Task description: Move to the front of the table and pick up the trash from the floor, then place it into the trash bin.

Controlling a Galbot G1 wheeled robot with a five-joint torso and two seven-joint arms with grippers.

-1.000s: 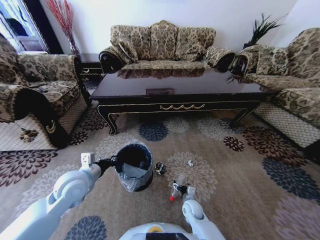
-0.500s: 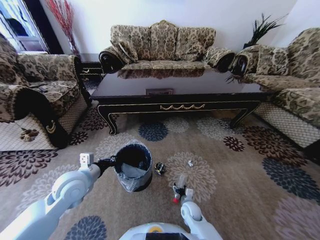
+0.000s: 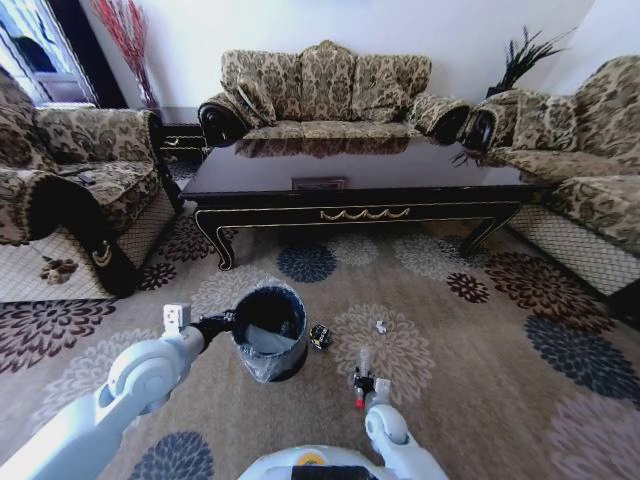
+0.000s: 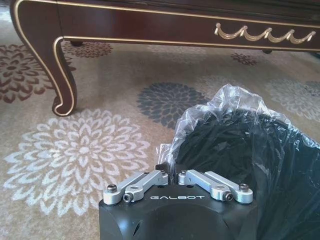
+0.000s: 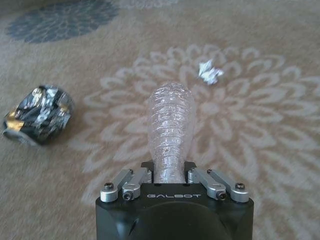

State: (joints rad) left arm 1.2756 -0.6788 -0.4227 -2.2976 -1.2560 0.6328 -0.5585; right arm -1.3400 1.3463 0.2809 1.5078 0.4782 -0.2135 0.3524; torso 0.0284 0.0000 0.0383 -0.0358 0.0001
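Low in the head view's centre, the clear plastic bottle (image 5: 170,130) is pinched by the right gripper (image 5: 170,176); it should be kept clamped firmly while carried to the trash bin (image 3: 268,332), whose rim the left gripper (image 4: 171,176) pinches.

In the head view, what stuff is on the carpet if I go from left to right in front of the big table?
Round black bin lined with a clear plastic bag → small dark crumpled ball → clear plastic bottle with a red cap, gripped by the right gripper → tiny white paper scrap.
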